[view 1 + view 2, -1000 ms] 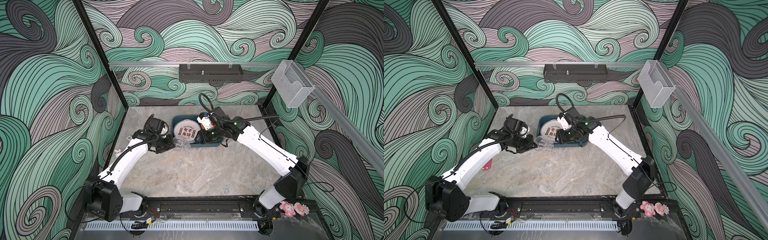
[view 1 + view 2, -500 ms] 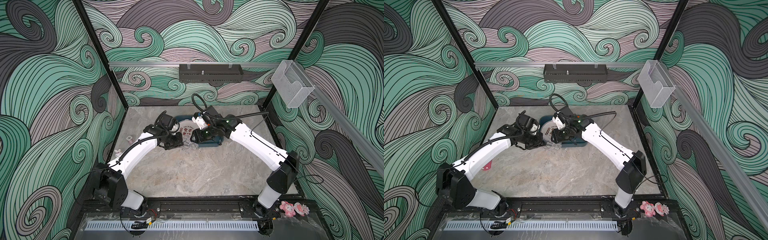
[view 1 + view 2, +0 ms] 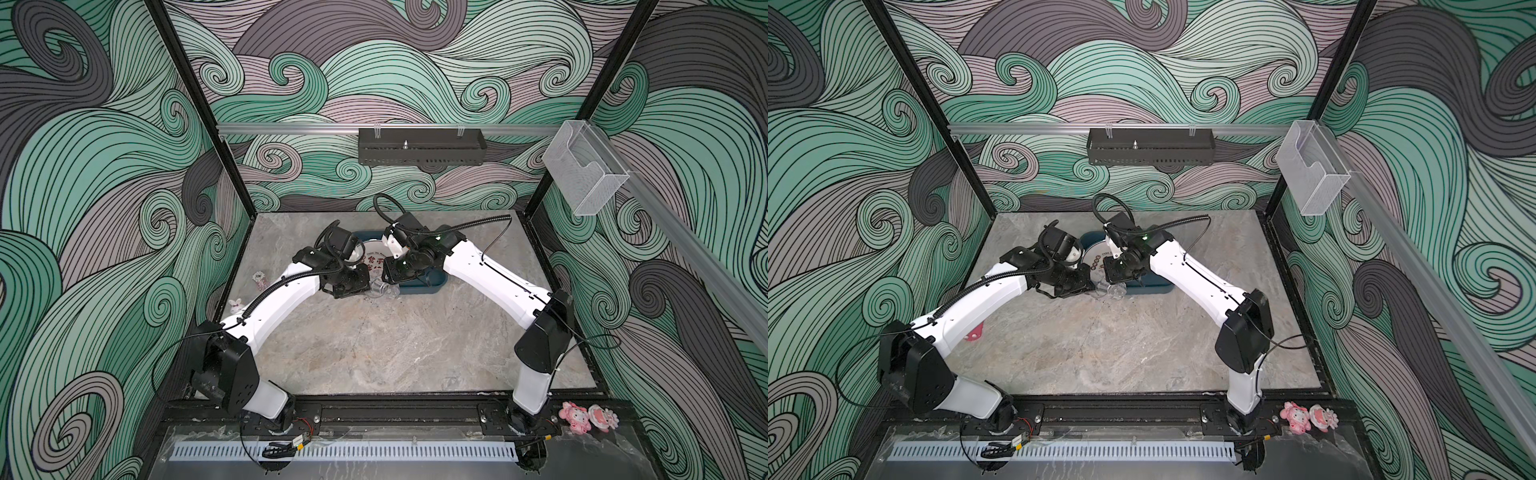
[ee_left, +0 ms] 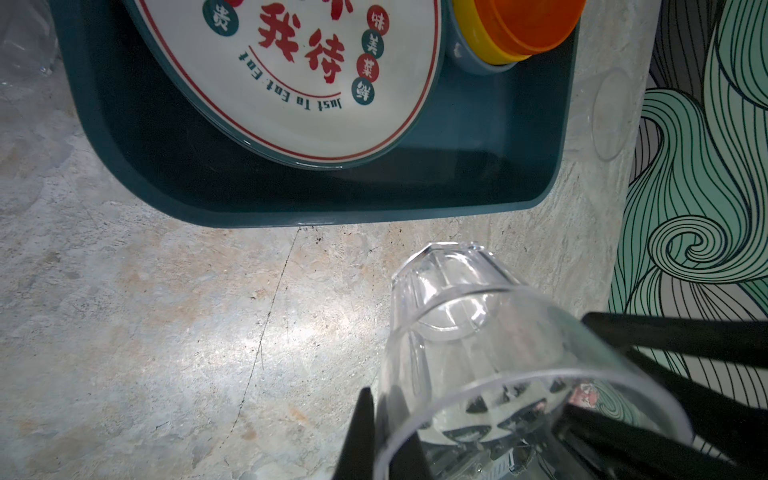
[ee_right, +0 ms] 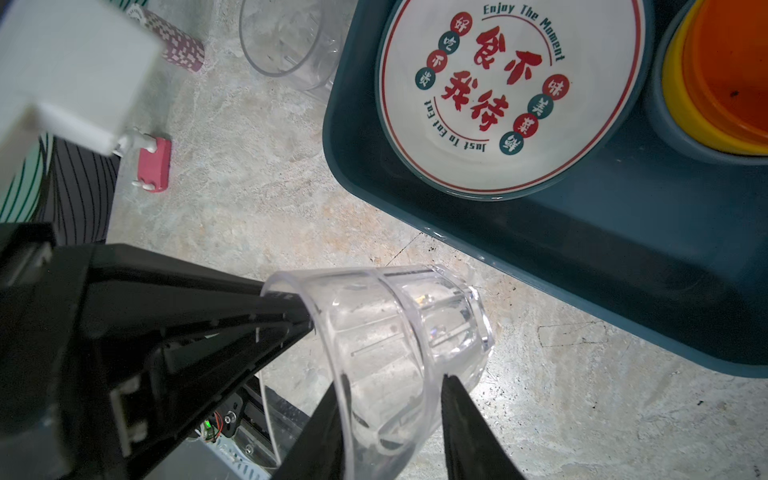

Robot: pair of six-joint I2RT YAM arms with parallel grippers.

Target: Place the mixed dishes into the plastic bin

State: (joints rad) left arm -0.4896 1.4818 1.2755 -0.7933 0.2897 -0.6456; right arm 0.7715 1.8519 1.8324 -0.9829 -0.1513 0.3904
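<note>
The left gripper [image 5: 303, 320] is pinching the rim of a clear ribbed plastic tumbler [image 5: 407, 332], holding it tilted just outside the dark teal rectangular plastic bin [image 5: 623, 291]. The right gripper [image 5: 390, 380] is straddling the tumbler, still closing and not yet clamped. The next move is likely handing the tumbler over to the right gripper.

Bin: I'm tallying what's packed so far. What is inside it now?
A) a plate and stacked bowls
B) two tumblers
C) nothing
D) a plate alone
A: the right wrist view shows a plate lying in the bin beside the stacked bowls.
</note>
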